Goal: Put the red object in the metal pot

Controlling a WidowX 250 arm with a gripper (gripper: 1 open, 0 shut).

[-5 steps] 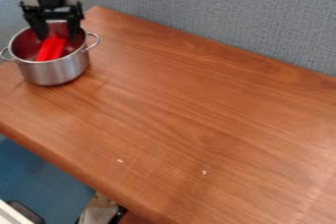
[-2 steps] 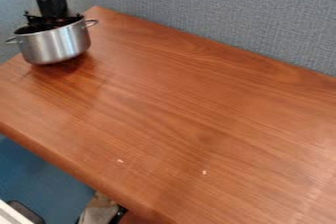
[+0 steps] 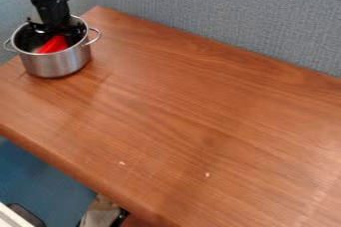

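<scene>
The metal pot [image 3: 51, 64] stands at the far left corner of the wooden table [image 3: 200, 112]. The red object [image 3: 50, 45] lies inside it, slanted against the bottom, and only part of it shows. My black gripper [image 3: 58, 34] points down from above and reaches into the pot's back half, with its fingertips low inside, right at the red object. The fingers look spread apart. The dark fingers and the pot's rim hide whether they pinch the red object or only stand beside it.
A grey-blue textured wall [image 3: 226, 12] runs just behind the table's far edge. The table's near edge drops to the floor at the lower left. The pot sits close to the table's left edge.
The gripper's fingers were already down in the pot a second ago. They are still inside the pot. The pot shifted and looked tipped in between, and now stands level again.
</scene>
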